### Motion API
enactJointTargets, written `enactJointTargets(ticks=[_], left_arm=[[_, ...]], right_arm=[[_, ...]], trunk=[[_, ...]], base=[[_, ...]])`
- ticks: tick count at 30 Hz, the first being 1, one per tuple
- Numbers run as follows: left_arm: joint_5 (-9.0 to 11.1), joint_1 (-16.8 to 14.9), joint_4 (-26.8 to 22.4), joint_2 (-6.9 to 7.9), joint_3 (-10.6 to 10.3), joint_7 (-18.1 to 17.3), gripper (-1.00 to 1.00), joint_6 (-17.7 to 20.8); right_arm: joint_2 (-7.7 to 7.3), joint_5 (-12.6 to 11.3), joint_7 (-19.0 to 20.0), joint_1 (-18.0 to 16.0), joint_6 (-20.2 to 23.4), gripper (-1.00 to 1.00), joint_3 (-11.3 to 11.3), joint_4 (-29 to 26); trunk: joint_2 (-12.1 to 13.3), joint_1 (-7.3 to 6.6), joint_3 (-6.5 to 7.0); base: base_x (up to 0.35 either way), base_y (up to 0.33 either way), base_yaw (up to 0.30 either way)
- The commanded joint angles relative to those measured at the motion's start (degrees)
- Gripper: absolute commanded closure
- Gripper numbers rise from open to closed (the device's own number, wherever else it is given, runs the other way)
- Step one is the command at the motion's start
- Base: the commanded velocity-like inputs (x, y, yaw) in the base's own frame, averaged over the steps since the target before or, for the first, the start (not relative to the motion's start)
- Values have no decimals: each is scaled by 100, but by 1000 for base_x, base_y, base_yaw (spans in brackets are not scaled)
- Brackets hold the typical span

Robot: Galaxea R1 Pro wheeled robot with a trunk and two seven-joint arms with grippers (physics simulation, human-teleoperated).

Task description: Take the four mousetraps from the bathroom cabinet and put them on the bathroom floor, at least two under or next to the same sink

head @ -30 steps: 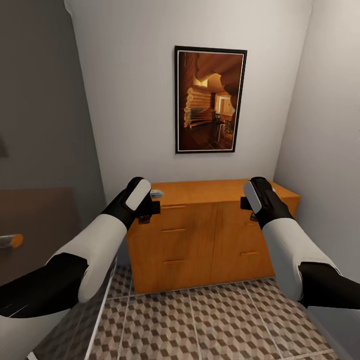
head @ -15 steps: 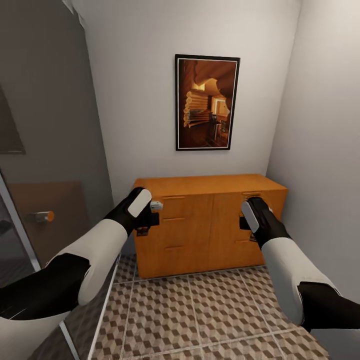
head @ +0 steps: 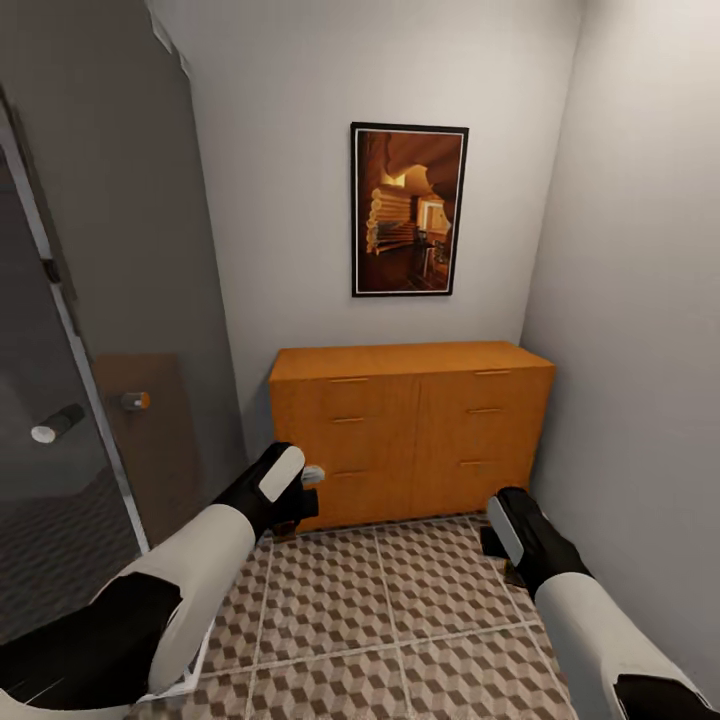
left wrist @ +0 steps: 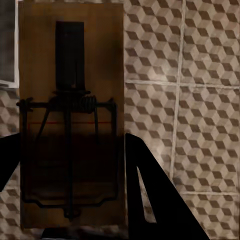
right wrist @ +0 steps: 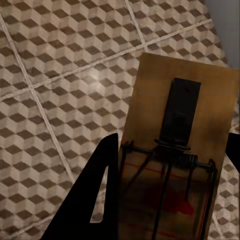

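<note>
Facing the orange-brown cabinet at the back wall, the robot holds both arms low over the bathroom floor. The left gripper clamps one mousetrap, and the right gripper clamps another mousetrap.

White forearm shells, black joints, and black wrists bearing grey-white oval panels.

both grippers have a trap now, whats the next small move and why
Probably turn the base away from the cabinet to look for the sink. Each wrist view shows a mousetrap clamped between fingers above the bathroom floor, and the head view shows cabinet, walls and a glass door.
</note>
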Motion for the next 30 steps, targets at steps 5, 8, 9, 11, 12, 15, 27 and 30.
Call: enactJointTargets(ticks=[5, 8, 9, 11, 12, 15, 27, 30], left_arm=[[-50, 506, 414, 0, -38, -374, 100, -645], [-260, 616, 1284, 0, -211, -724, 100, -1824], [-306, 623, 1364, 0, -255, -783, 100, -1910], [-528, 719, 1682, 0, -402, -1252, 100, -2170], [-566, 747, 1721, 0, -419, -1353, 100, -2197], [-736, 895, 1839, 0, -463, -1704, 100, -2343], [-871, 1247, 2380, 0, -484, -1916, 100, -3131], [-1011, 1554, 2420, 0, -491, -1925, 100, -3180]], right_arm=[[-39, 360, 415, 715, -624, 100, 265, 25], [-47, 856, 887, 1124, -1338, 100, 462, 517], [-47, 884, 923, 1138, -1404, 100, 469, 596], [-49, 959, 1026, 1177, -1735, 100, 486, 942], [-49, 966, 1038, 1181, -1793, 100, 488, 1001], [-46, 987, 1068, 1191, -2032, 100, 499, 1280], [-49, 1212, 1363, 1195, -3042, 100, 504, 2684], [-49, 1409, 1537, 1196, -3700, 100, 504, 3538]], trunk=[[-4, -4, -5], [-4, -4, -5], [-4, -4, -5], [-4, -4, -5], [-4, -4, -5], [-4, -4, -5], [-4, -4, -5], [-4, -4, -5]], base=[[-347, 0, 0], [-267, 0, 0], [-100, 0, 0], [-48, 0, 0], [-26, 0, 0], [-12, 0, 0], [-1, 0, 0], [0, 0, 111]])
